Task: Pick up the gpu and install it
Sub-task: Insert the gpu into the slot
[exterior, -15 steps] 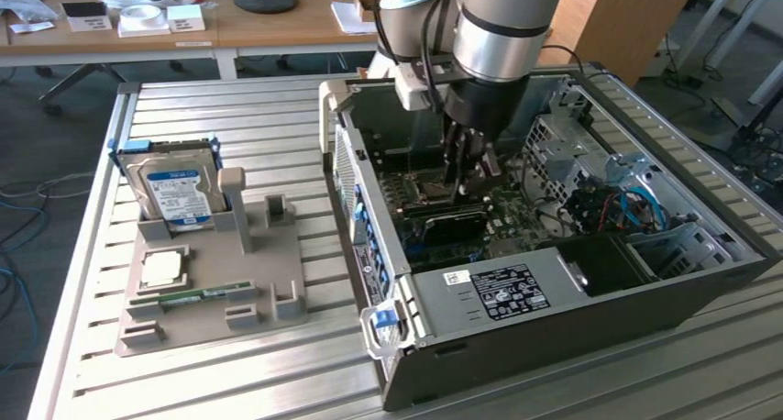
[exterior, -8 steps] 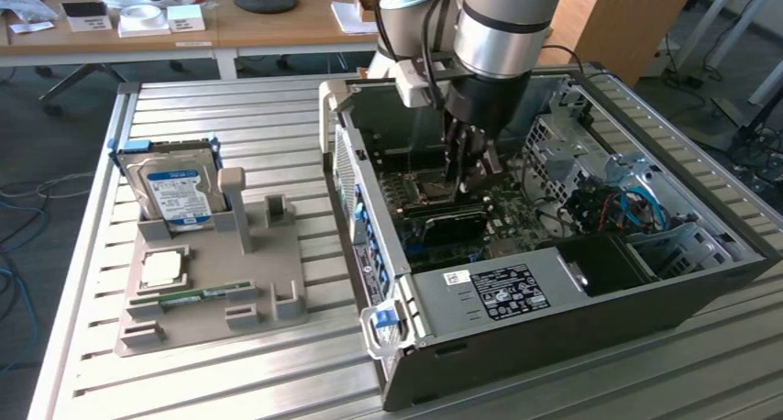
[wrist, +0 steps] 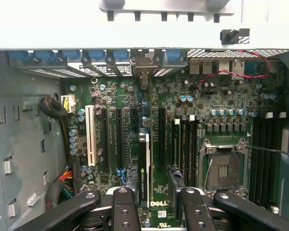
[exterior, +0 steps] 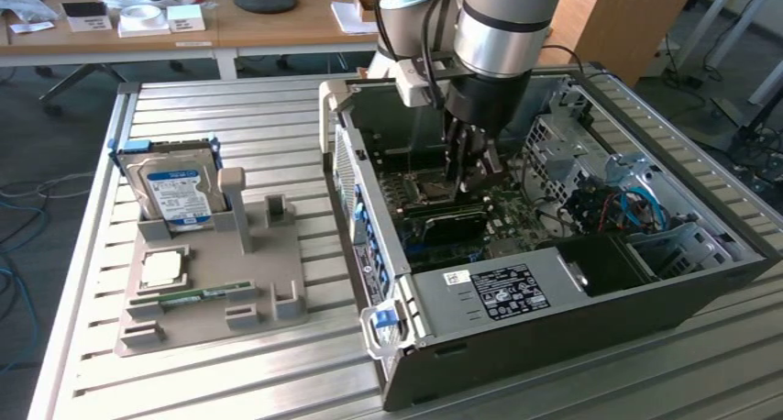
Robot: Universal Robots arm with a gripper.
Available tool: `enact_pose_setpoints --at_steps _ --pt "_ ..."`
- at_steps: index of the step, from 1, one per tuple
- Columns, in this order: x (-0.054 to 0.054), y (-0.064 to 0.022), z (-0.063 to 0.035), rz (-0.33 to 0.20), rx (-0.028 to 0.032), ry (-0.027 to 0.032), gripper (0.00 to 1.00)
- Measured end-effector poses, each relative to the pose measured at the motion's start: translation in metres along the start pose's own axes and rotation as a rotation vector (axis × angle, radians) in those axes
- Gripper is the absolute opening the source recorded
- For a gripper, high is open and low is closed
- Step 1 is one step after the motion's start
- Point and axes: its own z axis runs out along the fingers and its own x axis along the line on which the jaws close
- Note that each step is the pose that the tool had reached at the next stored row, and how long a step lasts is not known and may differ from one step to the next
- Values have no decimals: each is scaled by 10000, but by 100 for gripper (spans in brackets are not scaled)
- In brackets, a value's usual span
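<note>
The gpu (exterior: 456,220) stands on its long edge inside the open computer case (exterior: 636,282), set down against the green motherboard (wrist: 183,110). In the exterior view it reads as a thin dark slab near the board's middle. In the wrist view the gpu (wrist: 144,168) shows edge-on (a narrow black strip with a small green mark), upright in a slot among the expansion slots (wrist: 111,139).

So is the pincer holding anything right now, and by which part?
Cannot tell. The gpu stands edge-on in a slot of the motherboard, right by the pincer, but contact with its top edge isn't clear.
</note>
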Motion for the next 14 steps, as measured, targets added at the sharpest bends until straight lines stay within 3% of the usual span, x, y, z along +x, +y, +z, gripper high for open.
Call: enact_pose_setpoints --at_steps 14 --pt "-4 -5 -92 -1 4 0 40"
